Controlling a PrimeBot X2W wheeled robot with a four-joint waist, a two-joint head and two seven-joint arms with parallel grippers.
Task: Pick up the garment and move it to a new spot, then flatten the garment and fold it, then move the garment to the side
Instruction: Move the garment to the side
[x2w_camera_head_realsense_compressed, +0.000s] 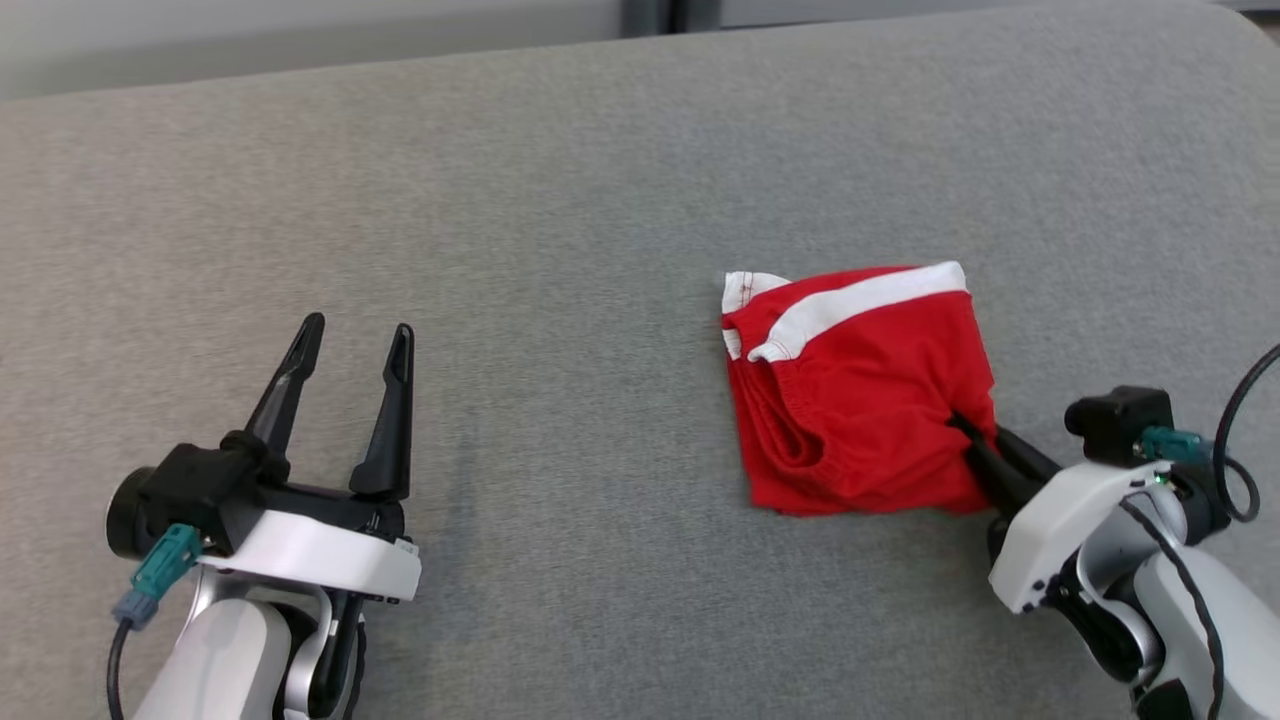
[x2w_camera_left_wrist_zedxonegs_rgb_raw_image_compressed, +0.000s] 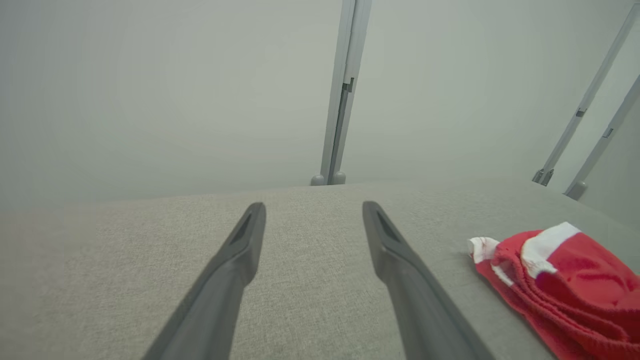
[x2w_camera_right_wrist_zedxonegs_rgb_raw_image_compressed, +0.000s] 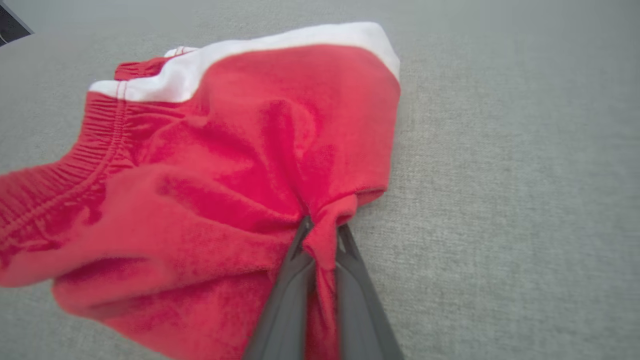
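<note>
The garment (x2w_camera_head_realsense_compressed: 860, 390) is a red pair of shorts with a white band, folded into a rough square on the grey padded surface (x2w_camera_head_realsense_compressed: 600, 250), right of centre. My right gripper (x2w_camera_head_realsense_compressed: 965, 430) is shut on a pinch of red cloth at the garment's near right edge; in the right wrist view the fabric (x2w_camera_right_wrist_zedxonegs_rgb_raw_image_compressed: 250, 165) bunches between my right gripper's (x2w_camera_right_wrist_zedxonegs_rgb_raw_image_compressed: 322, 232) two dark fingers. My left gripper (x2w_camera_head_realsense_compressed: 355, 340) is open at the lower left, well apart from the garment, nothing between its fingers. In the left wrist view my left gripper (x2w_camera_left_wrist_zedxonegs_rgb_raw_image_compressed: 312, 210) points across bare fabric, with the garment (x2w_camera_left_wrist_zedxonegs_rgb_raw_image_compressed: 565, 280) at the right.
The grey surface's far edge (x2w_camera_head_realsense_compressed: 400, 70) runs along the top of the head view, with a pale wall and a grey upright post (x2w_camera_left_wrist_zedxonegs_rgb_raw_image_compressed: 342, 90) behind it. Two slanted grey posts (x2w_camera_left_wrist_zedxonegs_rgb_raw_image_compressed: 580, 115) stand at the right in the left wrist view.
</note>
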